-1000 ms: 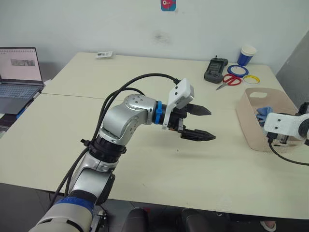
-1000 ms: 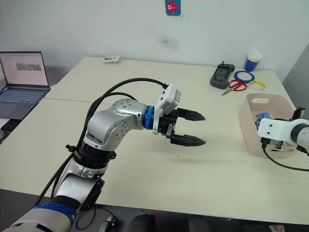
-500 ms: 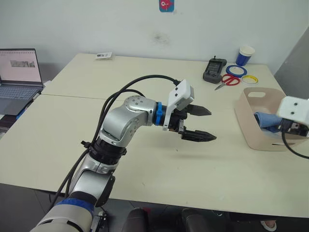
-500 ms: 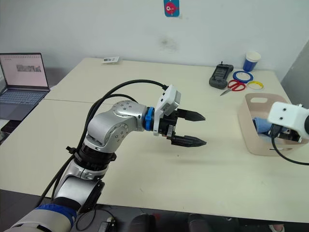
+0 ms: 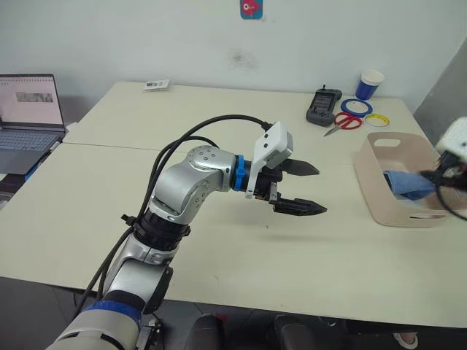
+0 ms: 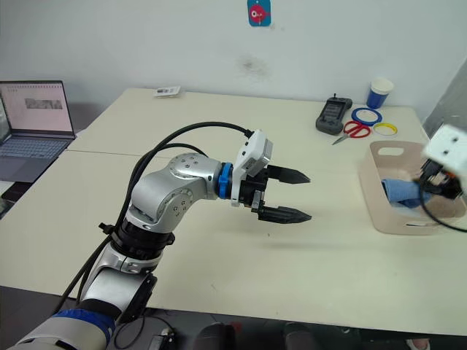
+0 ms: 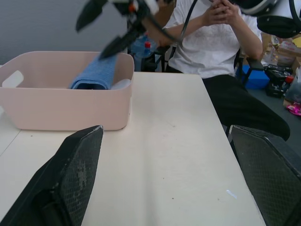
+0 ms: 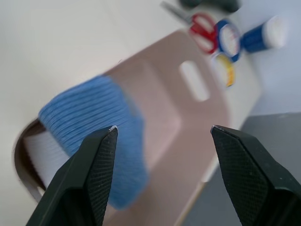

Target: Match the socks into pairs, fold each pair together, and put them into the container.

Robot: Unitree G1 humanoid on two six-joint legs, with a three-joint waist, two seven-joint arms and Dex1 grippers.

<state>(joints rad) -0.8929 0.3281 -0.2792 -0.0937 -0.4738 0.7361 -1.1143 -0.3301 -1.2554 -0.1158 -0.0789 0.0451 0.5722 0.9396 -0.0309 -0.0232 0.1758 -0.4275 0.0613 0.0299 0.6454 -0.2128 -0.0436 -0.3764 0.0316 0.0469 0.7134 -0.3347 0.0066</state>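
Since the earlier frames, the right end effector [image 7: 110, 26] is lifting up and away from the container [image 5: 379, 191]; it was low at the near corner of the tub and is now showing, blurred, at the far right edge of the head views, above the tub's far side. Its fingers [image 8: 96, 174] are standing spread apart, with nothing between them.

Nearest the robot, the left end effector [image 5: 300, 188] is hovering above the bare middle of the counter [image 5: 219, 248], unchanged in position, pointing toward the container. Its two black fingers [image 6: 286, 214] are held wide apart and are gripping nothing.

Farther right, the pale pink container is sitting on the counter near its right edge. Inside it, a light-blue and white sock bundle [image 5: 407, 184] is lying against the wall, its blue part [image 8: 94, 122] riding up above the white part [image 8: 40, 153]. Whether the green socks are also in the tub cannot be told.

Beyond the container, at the far right corner of the counter, red-handled scissors [image 5: 346, 122], a blue tape ring [image 5: 358, 107], a yellow tape ring [image 5: 379, 119], a dark handheld device [image 5: 325, 106] and a blue-and-white paper cup [image 5: 372, 83] are lying close together. A small white card [image 5: 157, 84] is resting at the far left edge. A laptop [image 5: 28, 117] is standing open on a separate surface to the left.

In the left wrist view, a seated person [image 7: 221, 42] in a white shirt is facing the counter with hands clasped.
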